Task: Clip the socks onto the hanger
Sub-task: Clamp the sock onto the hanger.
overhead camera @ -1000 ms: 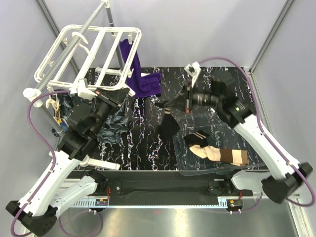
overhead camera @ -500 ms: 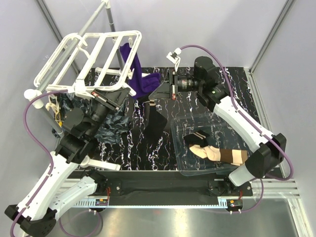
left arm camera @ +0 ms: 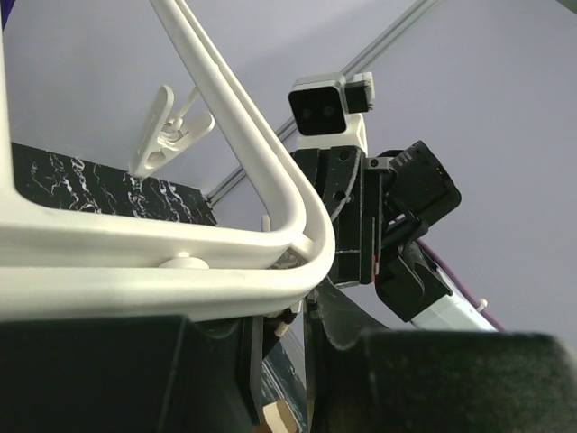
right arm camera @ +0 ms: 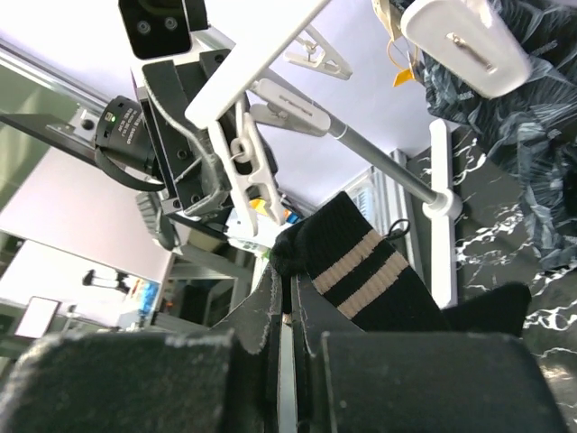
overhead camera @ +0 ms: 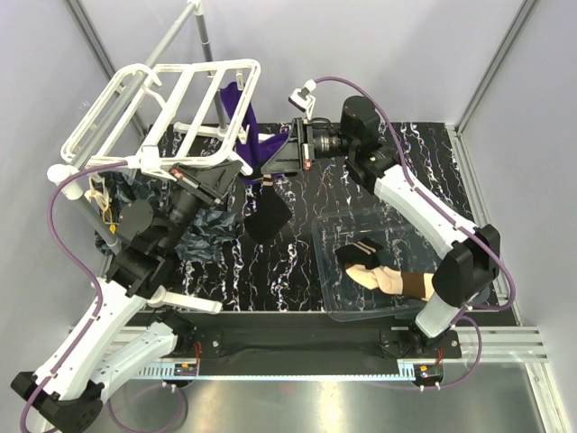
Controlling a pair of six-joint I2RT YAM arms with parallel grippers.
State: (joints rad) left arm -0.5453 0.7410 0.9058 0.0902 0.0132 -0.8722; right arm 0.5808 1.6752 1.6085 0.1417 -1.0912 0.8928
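Right gripper (overhead camera: 269,176) has shifted from near the bin (overhead camera: 347,302) to just beside the near corner of the hanger (overhead camera: 171,99). Its fingers pinch the black sock (overhead camera: 269,215) near the striped end, and the sock dangles below that corner, close to a clip (right arm camera: 257,176). Left gripper (overhead camera: 219,173) sits under the same corner with narrow fingers; cannot tell what they hold. Judgement: sock staged for clipping. The other socks (overhead camera: 397,281) lie well apart from the hanger.

The hanger (left arm camera: 135,242) curves across close up (one clip (left arm camera: 167,135) dangling behind), right arm's camera (left arm camera: 329,108) beyond.
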